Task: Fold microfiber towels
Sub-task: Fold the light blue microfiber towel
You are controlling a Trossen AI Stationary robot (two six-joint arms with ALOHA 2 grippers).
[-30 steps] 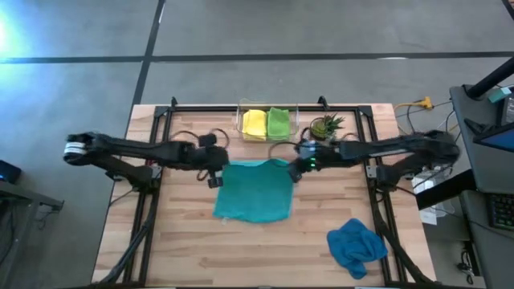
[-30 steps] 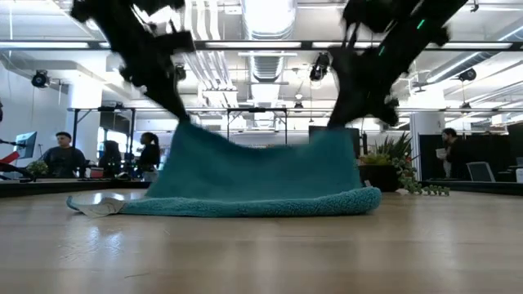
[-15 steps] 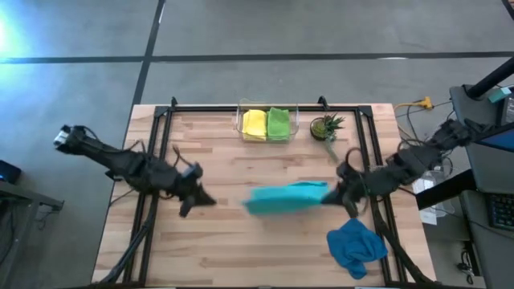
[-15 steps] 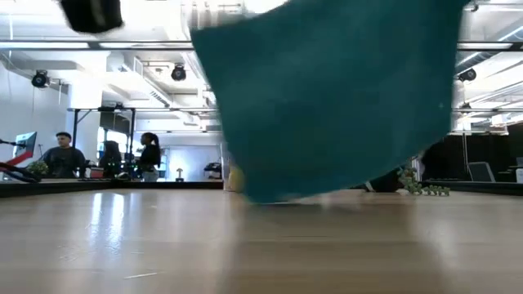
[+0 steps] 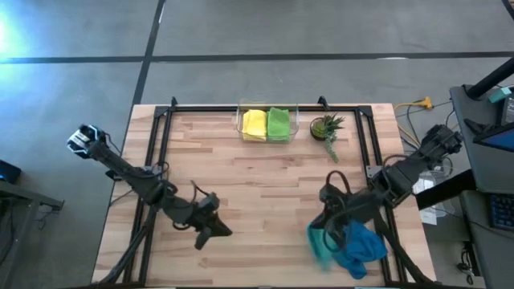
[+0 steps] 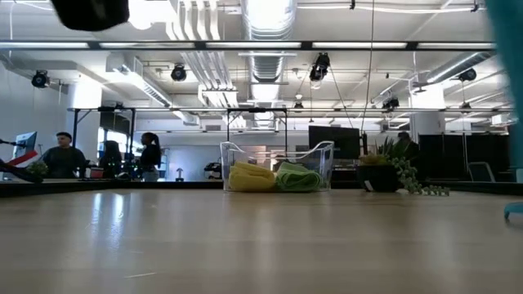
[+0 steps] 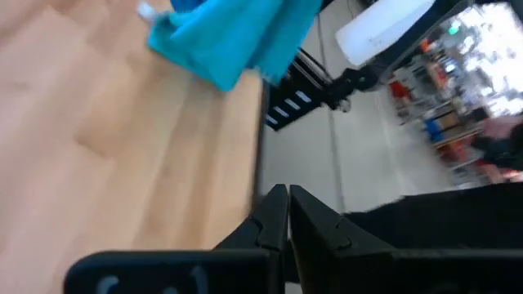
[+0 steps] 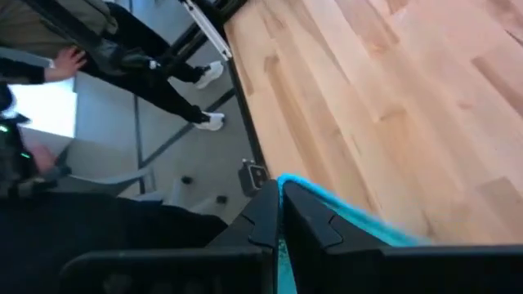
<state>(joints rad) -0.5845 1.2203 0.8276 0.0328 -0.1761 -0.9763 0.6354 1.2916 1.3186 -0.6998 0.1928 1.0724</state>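
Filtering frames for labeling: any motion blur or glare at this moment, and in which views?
High view: the teal towel in the right gripper is smeared, and there is glare on the floor at top left. Left wrist view: blurred throughout, with the background blown out behind the left gripper. Low view: ceiling lights glare and the bin is soft. Right wrist view: mild blur.

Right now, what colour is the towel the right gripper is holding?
Teal. The right gripper is shut on the towel, clearest in the high view.
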